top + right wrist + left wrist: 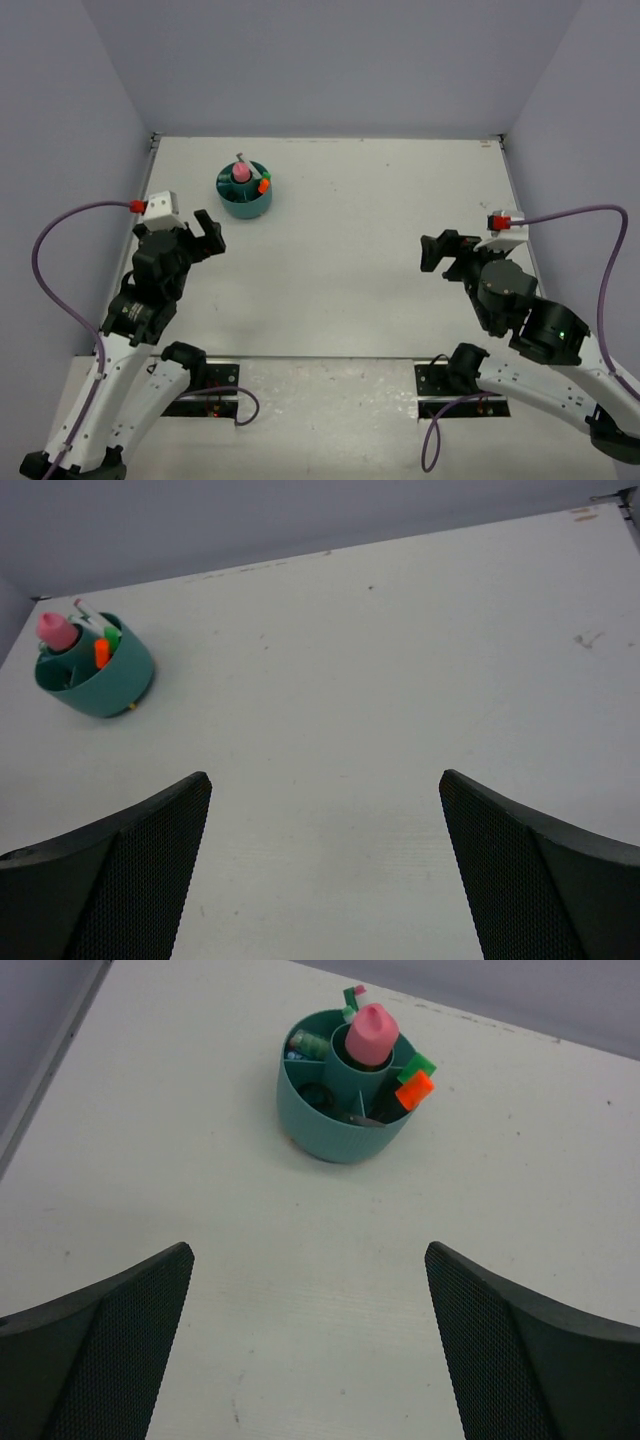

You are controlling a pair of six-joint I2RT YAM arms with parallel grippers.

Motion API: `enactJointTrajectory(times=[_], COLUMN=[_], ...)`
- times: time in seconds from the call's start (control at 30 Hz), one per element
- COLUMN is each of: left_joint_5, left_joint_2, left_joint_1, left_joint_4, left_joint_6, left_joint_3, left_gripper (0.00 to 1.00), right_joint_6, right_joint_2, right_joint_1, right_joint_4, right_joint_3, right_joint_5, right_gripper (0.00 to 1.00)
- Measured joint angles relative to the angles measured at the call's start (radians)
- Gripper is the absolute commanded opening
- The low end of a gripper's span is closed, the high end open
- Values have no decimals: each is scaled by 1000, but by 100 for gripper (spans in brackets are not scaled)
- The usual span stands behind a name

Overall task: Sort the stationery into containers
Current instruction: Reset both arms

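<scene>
I see my left claw (208,234) and right claw (436,252) both spread and empty. The teal organizer (243,208) lies just far-right of the left claw, the nearer one.

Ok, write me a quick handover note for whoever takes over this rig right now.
Hands: left hand open and empty, near the teal organizer but apart from it; right hand open and empty, far across the table.
Things: pink marker upright in the central cup; orange-capped marker and green-capped marker side by side in the outer ring; other compartments hold items too small to identify.
Done: no loose stationery visible in any view.
Left: apparently nothing; confirm the contents.
</scene>
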Motion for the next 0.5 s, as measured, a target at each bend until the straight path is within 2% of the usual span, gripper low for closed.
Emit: enactJointTrajectory(times=[0.1, 0.5], left_joint_5=[-9, -93], left_joint_2=[-94, -209], left_joint_1=[2, 10], left_joint_4=[3, 28], left_joint_6=[35, 46], left_joint_3=[-74, -90], left_gripper=[100, 100], right_joint_6=[0, 27], right_joint_2=[5, 25], right_joint_1=[0, 0], right_joint_4=[-26, -48], right_joint_3=[-7, -41], right_joint_5=[57, 133], right_gripper=[99, 99])
